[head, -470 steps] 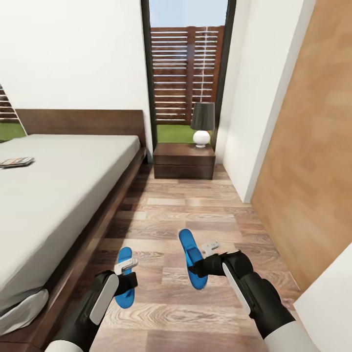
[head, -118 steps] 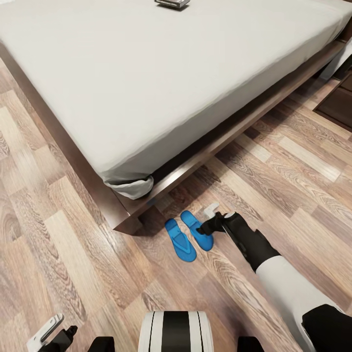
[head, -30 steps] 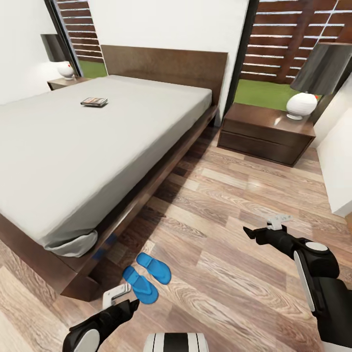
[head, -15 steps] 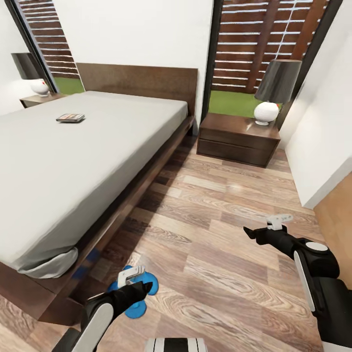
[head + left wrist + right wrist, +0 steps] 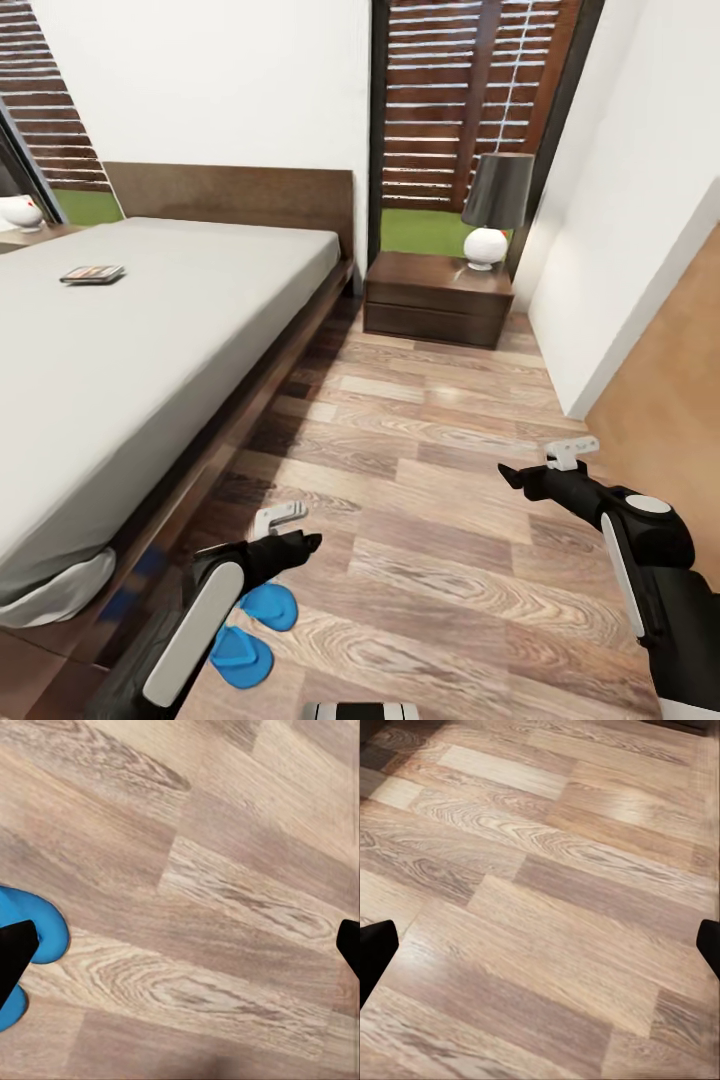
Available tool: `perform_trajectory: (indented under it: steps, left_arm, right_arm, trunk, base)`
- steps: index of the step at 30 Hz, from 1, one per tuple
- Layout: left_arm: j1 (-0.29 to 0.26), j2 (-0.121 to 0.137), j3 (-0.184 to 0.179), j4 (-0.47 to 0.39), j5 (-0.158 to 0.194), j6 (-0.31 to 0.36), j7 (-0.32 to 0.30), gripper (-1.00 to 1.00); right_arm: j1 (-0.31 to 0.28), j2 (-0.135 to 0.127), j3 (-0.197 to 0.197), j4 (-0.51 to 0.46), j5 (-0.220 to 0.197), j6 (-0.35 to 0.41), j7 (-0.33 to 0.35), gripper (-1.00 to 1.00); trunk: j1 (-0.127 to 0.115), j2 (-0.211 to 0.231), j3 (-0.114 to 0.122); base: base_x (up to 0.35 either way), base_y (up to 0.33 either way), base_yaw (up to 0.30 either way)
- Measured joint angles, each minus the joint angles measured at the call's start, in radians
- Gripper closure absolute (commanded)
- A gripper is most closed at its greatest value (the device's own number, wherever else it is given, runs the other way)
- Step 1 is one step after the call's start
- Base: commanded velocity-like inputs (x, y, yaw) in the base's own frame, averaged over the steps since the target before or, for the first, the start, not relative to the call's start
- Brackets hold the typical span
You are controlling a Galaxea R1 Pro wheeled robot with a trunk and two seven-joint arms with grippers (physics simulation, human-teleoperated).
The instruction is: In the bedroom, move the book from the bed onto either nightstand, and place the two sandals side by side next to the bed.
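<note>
The book [image 5: 92, 273] lies flat on the off-white bed [image 5: 150, 350], toward its far left side. A dark nightstand [image 5: 438, 297] stands right of the headboard. The two blue sandals [image 5: 268, 605] [image 5: 240, 655] lie side by side on the floor by the bed's foot corner, partly covered by my left forearm. My left gripper [image 5: 297, 530] hovers open just beyond them; the left wrist view catches one sandal [image 5: 34, 930] by a fingertip. My right gripper [image 5: 540, 462] is open over bare floor, far from the sandals.
A lamp [image 5: 490, 215] with a dark shade stands on the nightstand. A second nightstand with a lamp [image 5: 20, 212] sits beyond the bed at the far left. White walls and a brown wood panel [image 5: 660, 400] close in the right side. Wood-plank floor [image 5: 547, 907] runs between the bed and the wall.
The whole view has swung right, so the bed and book sit further left in the picture. My left gripper now reaches past the sandals. The right arm holds its pose.
</note>
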Motion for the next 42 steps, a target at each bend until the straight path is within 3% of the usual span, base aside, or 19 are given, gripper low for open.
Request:
perform_trajectory:
  steps: [8, 27, 42]
  left_arm:
    - [-0.020, -0.008, -0.003, 0.029, -0.001, 0.003, -0.001, -1.00]
    - [0.030, 0.007, 0.009, 0.103, -0.003, -0.056, -0.001, -1.00]
    - [0.036, 0.009, 0.011, 0.119, -0.007, -0.071, 0.003, -1.00]
  right_arm:
    - [0.000, -0.001, 0.000, 0.000, 0.000, 0.000, 0.000, -1.00]
    - [0.001, 0.000, 0.005, 0.000, 0.001, 0.000, -0.001, -1.00]
    - [0.001, 0.000, 0.009, 0.000, 0.001, 0.001, -0.001, -1.00]
  trunk:
    - [-0.004, 0.002, 0.031]
    - [-0.012, 0.006, 0.104]
    - [-0.012, 0.006, 0.105]
  base:
    - [0.000, 0.000, -0.264]
    - [0.000, 0.000, -0.264]
    - [0.020, -0.023, -0.113]
